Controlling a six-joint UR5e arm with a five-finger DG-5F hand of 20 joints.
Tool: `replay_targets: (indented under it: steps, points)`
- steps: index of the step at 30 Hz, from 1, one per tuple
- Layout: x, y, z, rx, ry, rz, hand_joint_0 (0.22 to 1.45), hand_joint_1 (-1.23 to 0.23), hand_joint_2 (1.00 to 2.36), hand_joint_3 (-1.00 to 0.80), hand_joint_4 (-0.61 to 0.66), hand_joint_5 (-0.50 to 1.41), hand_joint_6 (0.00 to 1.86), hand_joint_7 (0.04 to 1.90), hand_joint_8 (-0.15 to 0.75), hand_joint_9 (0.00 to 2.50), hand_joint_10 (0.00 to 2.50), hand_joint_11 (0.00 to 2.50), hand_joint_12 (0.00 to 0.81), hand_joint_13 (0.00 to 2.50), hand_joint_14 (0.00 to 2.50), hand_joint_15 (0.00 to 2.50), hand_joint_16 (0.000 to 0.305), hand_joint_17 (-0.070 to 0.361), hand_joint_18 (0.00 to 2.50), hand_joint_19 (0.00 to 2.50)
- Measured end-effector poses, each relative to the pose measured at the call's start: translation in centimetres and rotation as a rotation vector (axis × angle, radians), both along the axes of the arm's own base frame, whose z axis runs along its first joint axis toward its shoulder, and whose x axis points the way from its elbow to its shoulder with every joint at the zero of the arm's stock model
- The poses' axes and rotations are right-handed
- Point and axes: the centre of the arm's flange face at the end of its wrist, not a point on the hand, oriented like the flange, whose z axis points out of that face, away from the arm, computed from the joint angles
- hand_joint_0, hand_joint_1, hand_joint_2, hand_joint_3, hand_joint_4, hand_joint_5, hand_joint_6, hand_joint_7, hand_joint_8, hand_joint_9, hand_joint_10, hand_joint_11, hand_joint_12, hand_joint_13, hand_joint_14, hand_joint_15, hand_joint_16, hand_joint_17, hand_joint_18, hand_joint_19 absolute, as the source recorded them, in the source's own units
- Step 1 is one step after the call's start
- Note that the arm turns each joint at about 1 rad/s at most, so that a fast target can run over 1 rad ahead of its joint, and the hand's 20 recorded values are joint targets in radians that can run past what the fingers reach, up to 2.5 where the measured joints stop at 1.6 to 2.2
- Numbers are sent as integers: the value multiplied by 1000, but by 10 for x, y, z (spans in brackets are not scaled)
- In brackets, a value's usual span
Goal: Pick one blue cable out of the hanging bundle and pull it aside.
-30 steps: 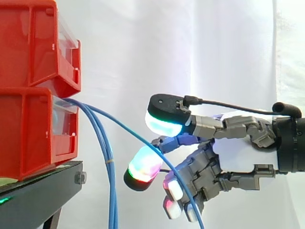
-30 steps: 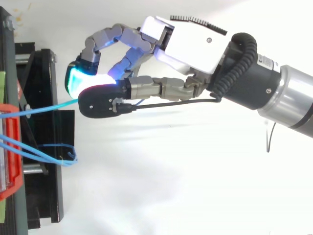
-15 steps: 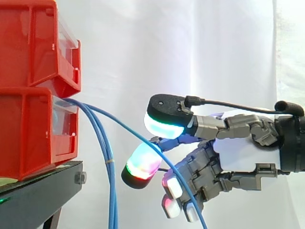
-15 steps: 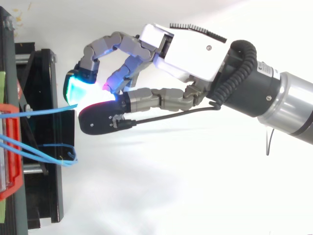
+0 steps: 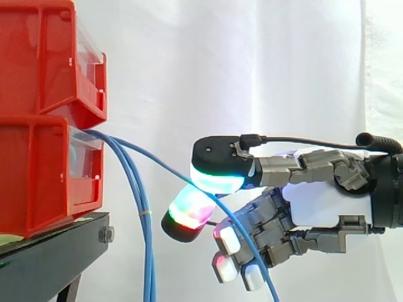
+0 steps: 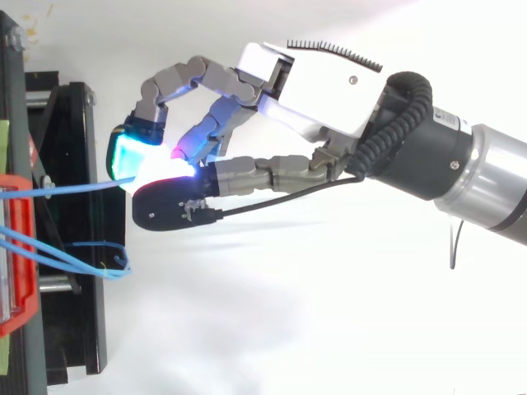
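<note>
Hand (image 5: 315,202) pinches one blue cable (image 5: 165,167) between its glowing pads, right of the red bins (image 5: 38,170). That cable slants clear of the hanging bundle (image 5: 148,251) beside the black stand (image 5: 53,251).

Clear air right of the hanging bundle (image 5: 146,239); red bins (image 5: 44,157) and black stand (image 5: 56,251) block the left, slanting blue cable (image 5: 164,167) crosses between.
</note>
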Motion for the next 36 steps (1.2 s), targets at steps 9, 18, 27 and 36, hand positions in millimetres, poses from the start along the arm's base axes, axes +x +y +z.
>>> replay_targets:
  steps: [9,18,27,36]
  points:
    - [0,2,0,6,2,2,627,-793,1026,-10,-75,-151,950,1096,320,1151,22,834,368,1025,27,742,51,114,893,828]
    - [-3,7,-2,74,4,29,655,-798,1026,90,-141,-137,959,1253,307,1193,23,818,369,1054,27,749,51,114,925,820]
    - [-11,22,-9,269,32,90,666,-786,1022,132,-166,-127,967,1259,324,1257,22,829,378,1080,26,746,52,117,944,814]
    - [-11,25,-9,385,-4,89,667,-785,1021,132,-161,-125,965,1268,336,1277,23,851,386,1094,24,746,52,117,959,807]
